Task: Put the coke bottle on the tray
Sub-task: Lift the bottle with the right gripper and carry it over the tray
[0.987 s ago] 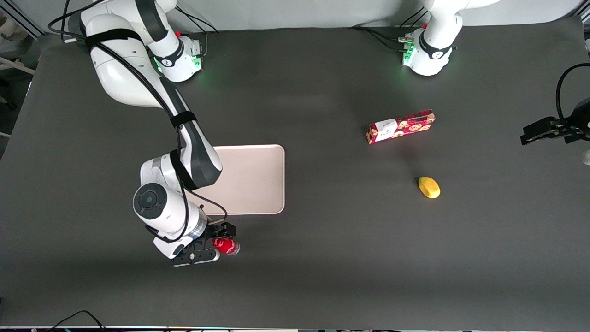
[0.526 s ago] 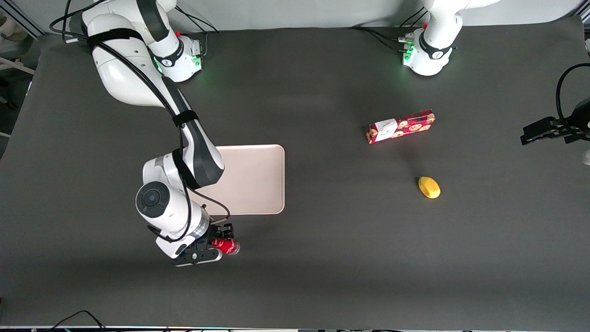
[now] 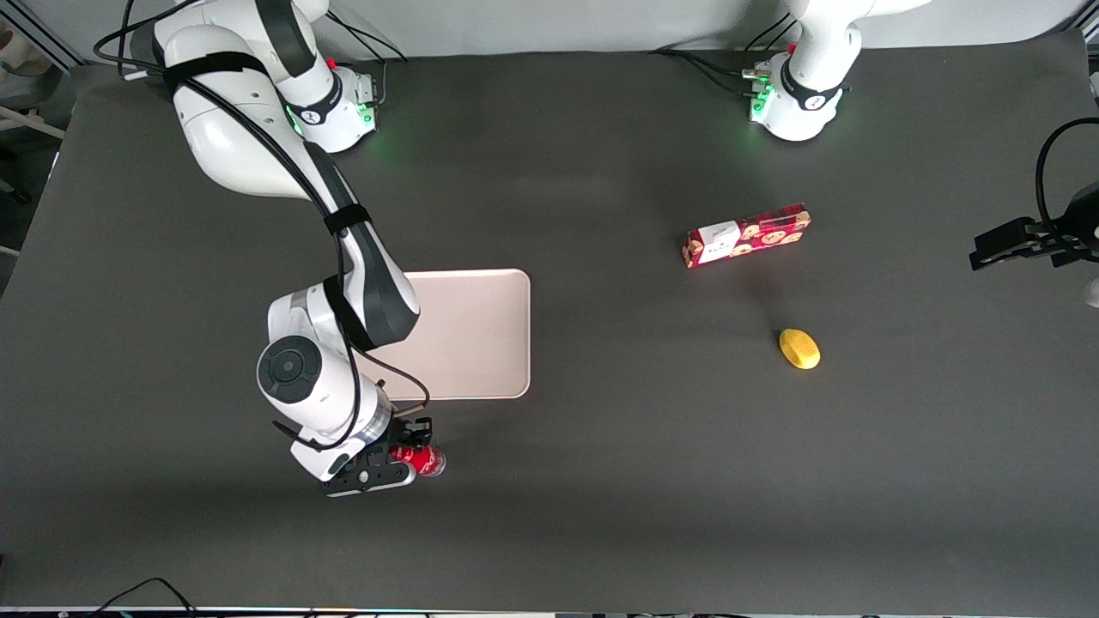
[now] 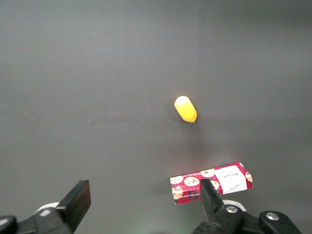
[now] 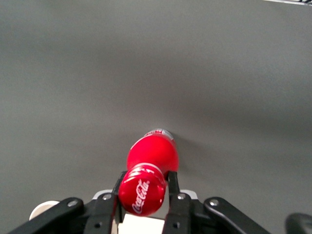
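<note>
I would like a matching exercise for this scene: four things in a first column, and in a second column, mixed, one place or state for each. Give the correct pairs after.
Column 1
1. coke bottle
2. tray
3. cookie box
4. yellow object

Column 2
A. lies alone near the parked arm's end, nearer the front camera than the cookie box
B. between the fingers of the gripper, which are shut on its neck
C. flat on the table, partly under the working arm
D. long and red with a white label, lying on its side

Pairs: 1-B, 2-C, 3-D, 4-A
</note>
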